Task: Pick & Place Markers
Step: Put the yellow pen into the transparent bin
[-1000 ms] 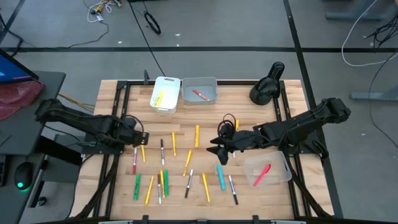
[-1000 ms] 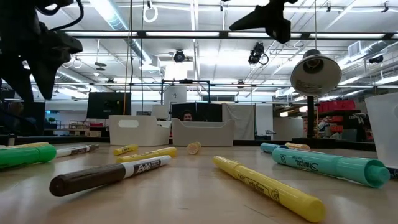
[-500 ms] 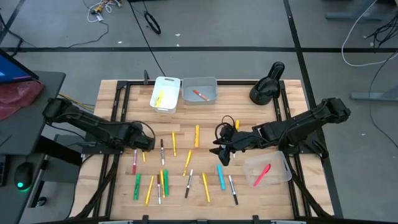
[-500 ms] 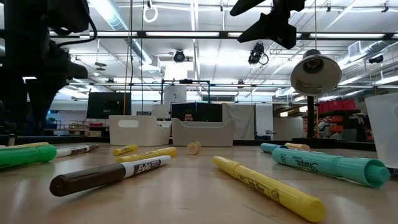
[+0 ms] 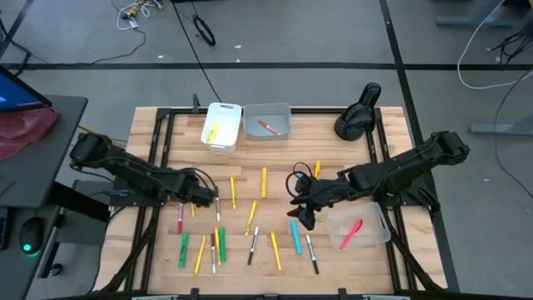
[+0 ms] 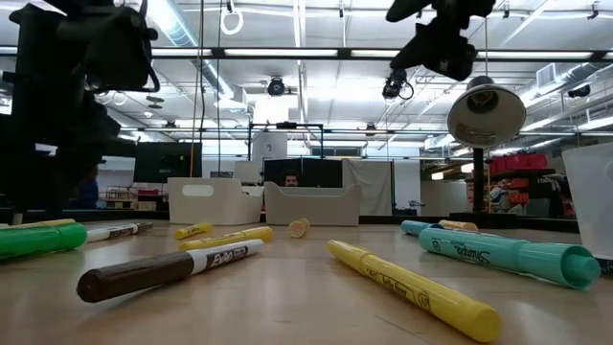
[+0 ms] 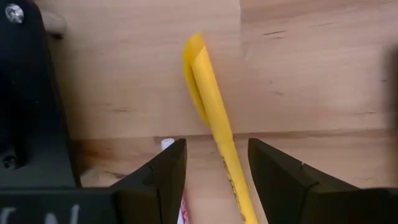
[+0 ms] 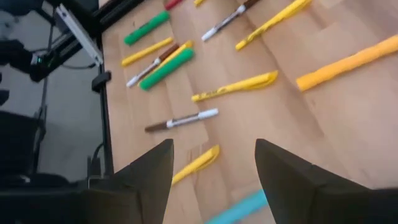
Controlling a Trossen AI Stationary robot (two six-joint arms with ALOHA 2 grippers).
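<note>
Many markers lie flat on the wooden table [image 5: 333,150], most of them in its near half, such as a light blue one [image 5: 295,236] and a green one [image 5: 183,250]. My left gripper [image 5: 204,198] points down, open, low over a yellow marker [image 7: 211,99]. Its fingers stand on either side of the marker's shaft, and the wrist view shows no touch. My right gripper [image 5: 304,213] hangs open above the table's middle, slanting down toward the near left, with nothing between its fingers [image 8: 214,180].
At the far edge a white bin [image 5: 222,125] holds yellow markers and a grey bin [image 5: 268,119] holds a red one. A clear bin [image 5: 358,227] at the near right holds a pink marker. A black lamp [image 5: 358,112] stands at the far right.
My left gripper has moved toward the table's right and near edges and come down, ending astride the yellow marker, still open. My right gripper has tipped further downward, nearly in place. No marker has moved.
</note>
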